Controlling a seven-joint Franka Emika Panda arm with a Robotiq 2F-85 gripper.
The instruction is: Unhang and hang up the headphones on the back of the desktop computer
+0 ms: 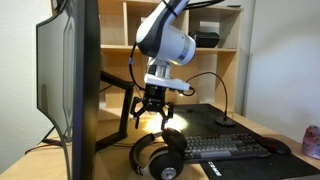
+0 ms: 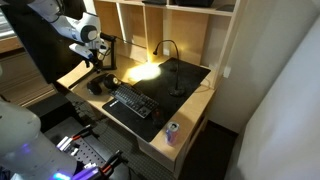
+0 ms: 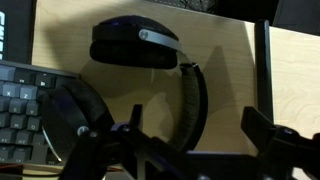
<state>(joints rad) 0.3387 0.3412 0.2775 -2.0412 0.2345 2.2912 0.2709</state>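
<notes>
The black headphones [image 1: 160, 156] lie on the wooden desk beside the computer's stand, with silver-ringed earcups. They also show in an exterior view [image 2: 98, 85] and in the wrist view [image 3: 135, 45], where the headband [image 3: 193, 100] arches toward me. My gripper [image 1: 152, 118] hangs open just above them, fingers spread and empty; it shows in the wrist view [image 3: 195, 128] and from far off [image 2: 97, 60]. The desktop computer stands tall at the left, seen from its dark back, with its angled stand arm [image 1: 112, 130].
A black keyboard [image 1: 225, 148] lies on a dark mat beside the headphones. A gooseneck lamp [image 1: 222, 118] stands behind it. A can [image 2: 171, 131] sits near the desk's front corner. Shelves [image 1: 215, 40] back the desk.
</notes>
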